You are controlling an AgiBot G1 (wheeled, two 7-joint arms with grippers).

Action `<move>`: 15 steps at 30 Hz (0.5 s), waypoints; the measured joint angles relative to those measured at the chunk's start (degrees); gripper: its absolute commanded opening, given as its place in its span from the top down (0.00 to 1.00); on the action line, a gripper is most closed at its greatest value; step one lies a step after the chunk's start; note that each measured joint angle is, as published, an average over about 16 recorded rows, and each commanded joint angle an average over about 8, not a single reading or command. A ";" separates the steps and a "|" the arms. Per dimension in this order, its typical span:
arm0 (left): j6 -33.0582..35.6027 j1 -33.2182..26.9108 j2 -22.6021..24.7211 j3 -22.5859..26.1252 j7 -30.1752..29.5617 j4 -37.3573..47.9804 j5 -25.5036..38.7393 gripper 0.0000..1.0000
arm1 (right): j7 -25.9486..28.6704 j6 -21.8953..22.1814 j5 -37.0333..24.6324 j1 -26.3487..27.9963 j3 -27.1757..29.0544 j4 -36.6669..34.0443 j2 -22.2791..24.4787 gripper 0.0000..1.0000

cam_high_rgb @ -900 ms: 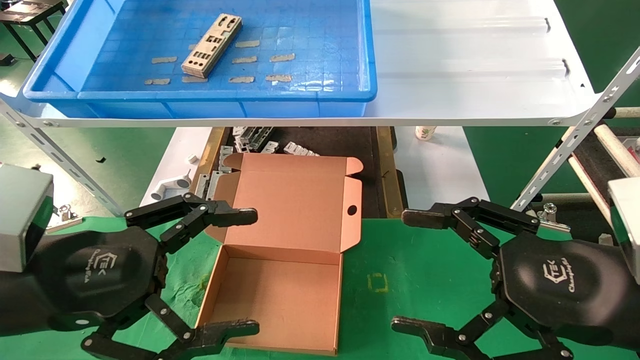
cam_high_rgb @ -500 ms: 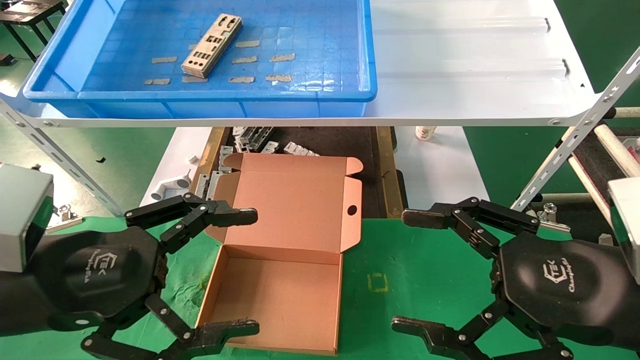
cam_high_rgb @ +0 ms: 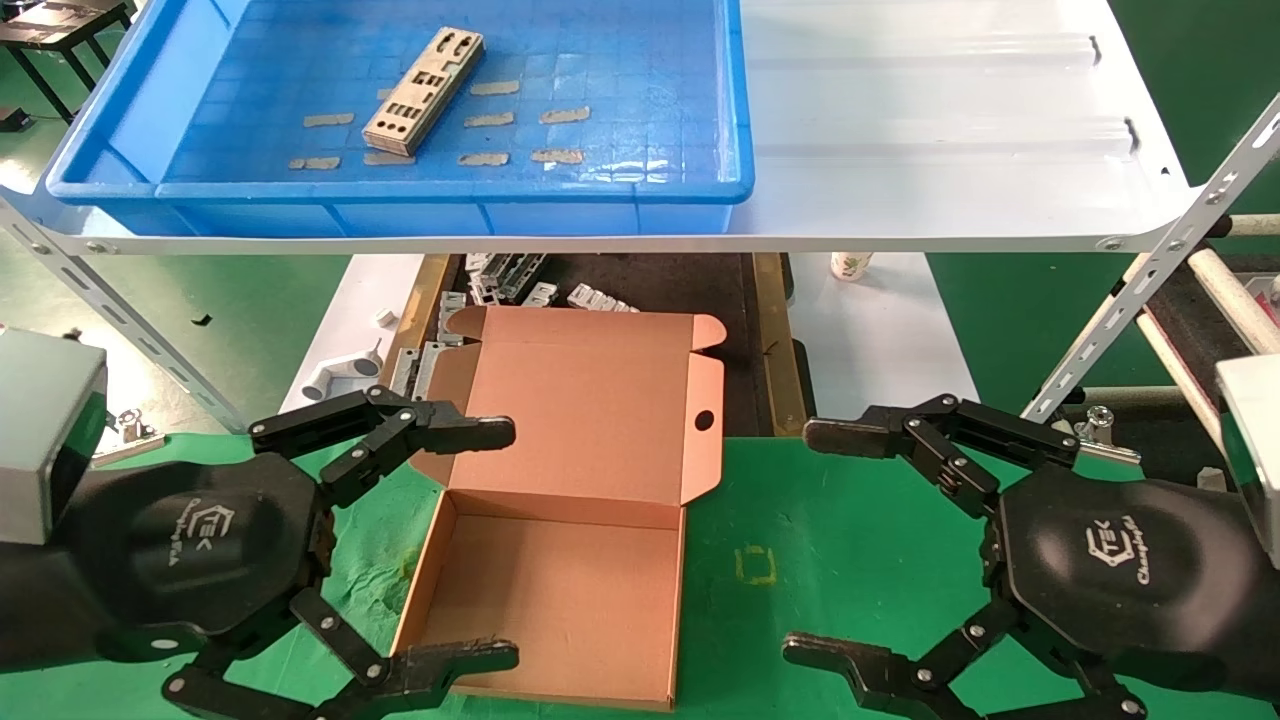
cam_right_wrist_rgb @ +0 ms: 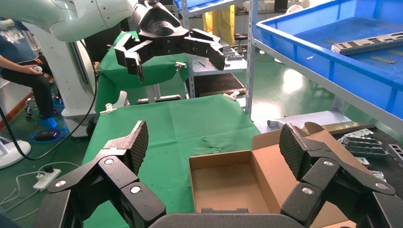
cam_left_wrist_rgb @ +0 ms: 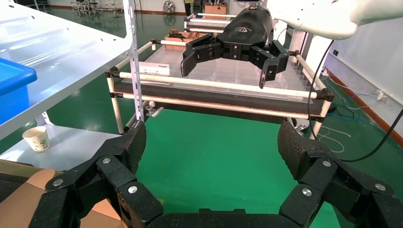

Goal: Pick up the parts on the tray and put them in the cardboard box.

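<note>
The parts are a small stack of silver punched plates lying on the floor of the blue tray, which sits on the upper shelf at the far left; the right wrist view shows the parts too. Below, the cardboard box stands open and empty on the green cloth, its lid leaning back. My left gripper is open at the box's left side, its fingers over the box's left corners. Open and empty as well, my right gripper hovers to the right of the box over the cloth.
The white ribbed shelf sheet carries the tray and overhangs the space behind the box. Grey brackets, a white pipe fitting and a paper cup lie under it. A slanted shelf post stands at the right.
</note>
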 measured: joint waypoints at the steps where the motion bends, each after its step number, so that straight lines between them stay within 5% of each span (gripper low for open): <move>1: 0.00 0.00 0.00 0.00 0.00 0.00 0.00 0.00 | 0.00 0.00 0.00 0.00 0.00 0.00 0.00 0.00; 15: 0.00 0.00 0.00 0.00 0.00 0.00 0.00 0.00 | 0.00 0.00 0.00 0.00 0.00 0.00 0.00 0.00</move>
